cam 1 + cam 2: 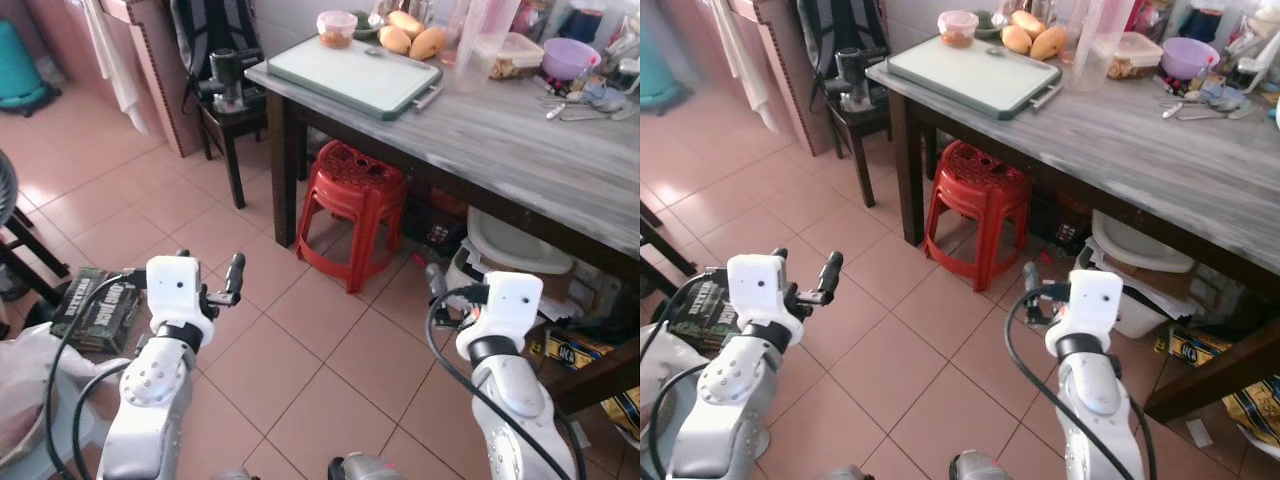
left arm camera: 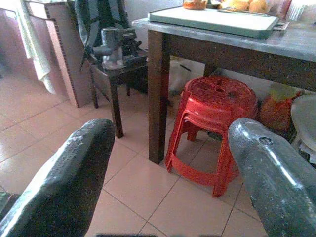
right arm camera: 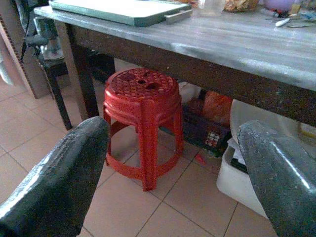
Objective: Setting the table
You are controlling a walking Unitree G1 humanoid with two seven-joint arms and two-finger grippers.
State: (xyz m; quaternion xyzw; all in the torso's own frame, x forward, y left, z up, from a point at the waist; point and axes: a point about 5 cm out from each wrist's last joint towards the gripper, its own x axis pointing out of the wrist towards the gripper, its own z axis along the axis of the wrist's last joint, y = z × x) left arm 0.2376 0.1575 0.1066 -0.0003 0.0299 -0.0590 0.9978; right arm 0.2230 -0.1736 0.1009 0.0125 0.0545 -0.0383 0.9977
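A grey wooden table stands ahead to the right. On its near corner lies a white tray with a green rim. Behind the tray are a small lidded tub of food and some mangoes. Further right stand a clear plastic jug, a purple bowl and some spoons. My left gripper and right gripper are held at about table-top height, well short of the table. Both are open and empty, fingers wide apart in the wrist views.
Stacked red plastic stools sit under the table's near corner. A white basin and boxes lie under the table at right. A small dark side table with a power tool stands left of the table. A dark box lies on the tiles at left.
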